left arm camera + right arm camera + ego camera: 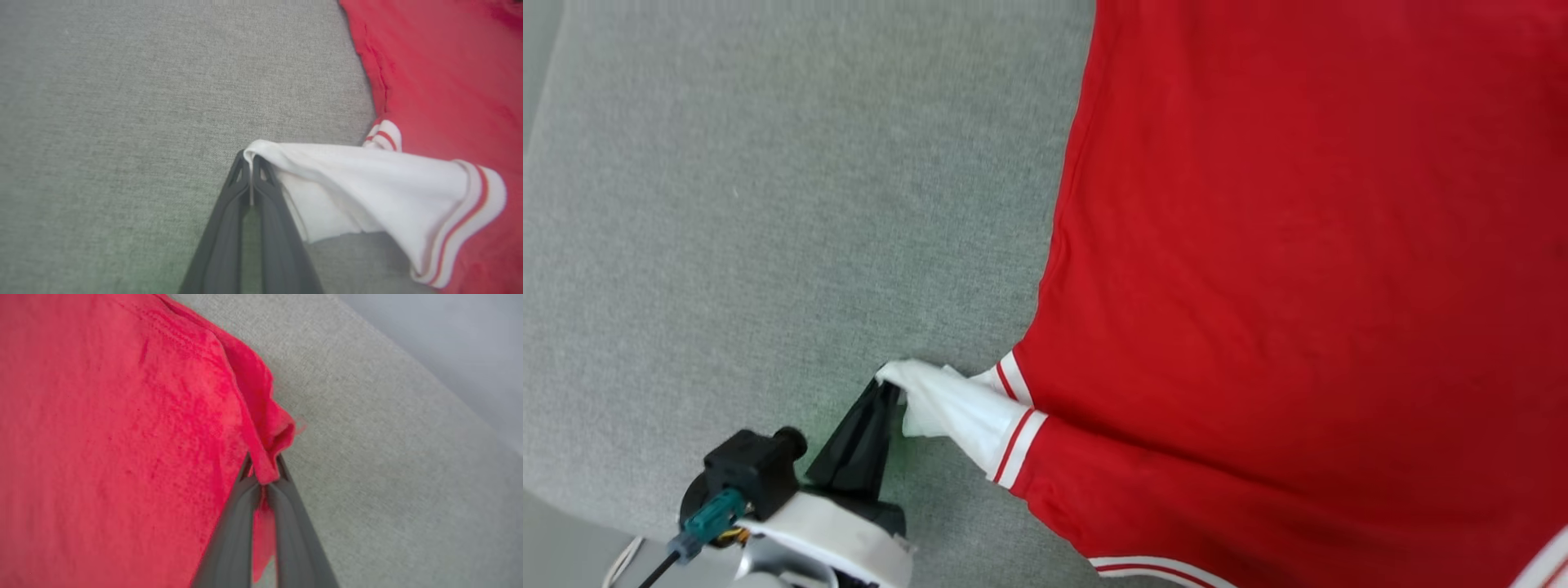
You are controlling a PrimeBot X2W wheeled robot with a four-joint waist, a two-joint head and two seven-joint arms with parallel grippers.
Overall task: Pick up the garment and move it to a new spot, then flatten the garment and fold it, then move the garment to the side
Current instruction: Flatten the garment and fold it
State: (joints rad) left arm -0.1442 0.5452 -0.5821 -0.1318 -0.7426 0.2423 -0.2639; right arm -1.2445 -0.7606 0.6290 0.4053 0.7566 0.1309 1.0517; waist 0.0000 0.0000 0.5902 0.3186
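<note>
The garment [1298,269], a red jersey with white sleeves and striped trim, lies spread over the right half of the head view, plain red side up. My left gripper [889,390] is shut on the tip of a white sleeve [952,412], pulled out to the left. In the left wrist view the dark fingers [229,228] of the left gripper [250,159] pinch that white sleeve [359,183] at its corner. My right gripper [263,473] is shut on a bunched red edge of the garment [114,437] in the right wrist view. Letters and number are hidden.
A grey fabric-covered surface [768,204] carries the garment and stretches bare to the left. Its edge runs along the lower left [572,498] of the head view. In the right wrist view the grey surface [388,465] ends at a pale strip at upper right.
</note>
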